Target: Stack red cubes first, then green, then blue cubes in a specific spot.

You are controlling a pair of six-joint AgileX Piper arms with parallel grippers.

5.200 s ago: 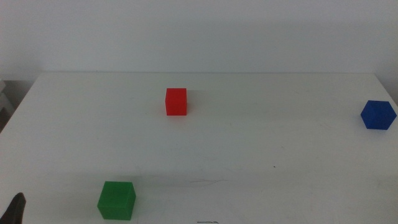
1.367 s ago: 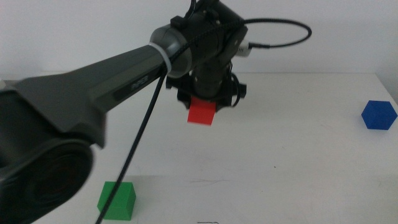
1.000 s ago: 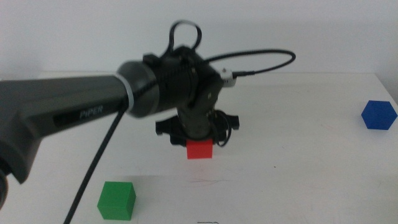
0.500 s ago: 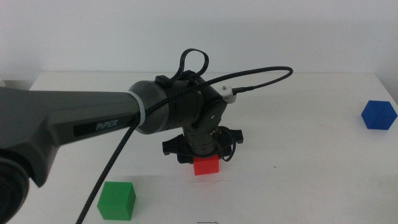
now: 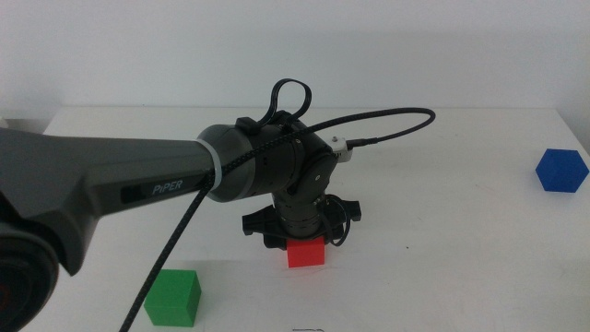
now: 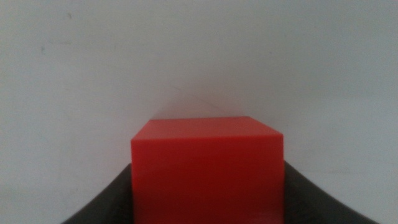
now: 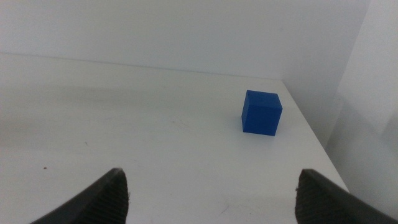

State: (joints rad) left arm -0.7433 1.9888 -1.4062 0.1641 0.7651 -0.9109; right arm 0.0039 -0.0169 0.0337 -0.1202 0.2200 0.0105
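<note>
Left claw [image 5: 306, 242] grips red cube [image 5: 306, 252].

A plain white matte worktop [image 5: 461, 231] is stretching across the room, its far edge sitting against a bare pale wall [image 5: 415, 46]. A tiny dark speck [image 5: 407, 247] is showing on the white surface toward the near right. At the right end the worktop is dropping off along a straight edge.

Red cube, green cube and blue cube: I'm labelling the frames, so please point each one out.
red cube [image 5: 306, 253], middle view, front face below the left gripper.
green cube [image 5: 172, 300], middle view, front face.
blue cube [image 7: 260, 112], right wrist view, front face.
</note>
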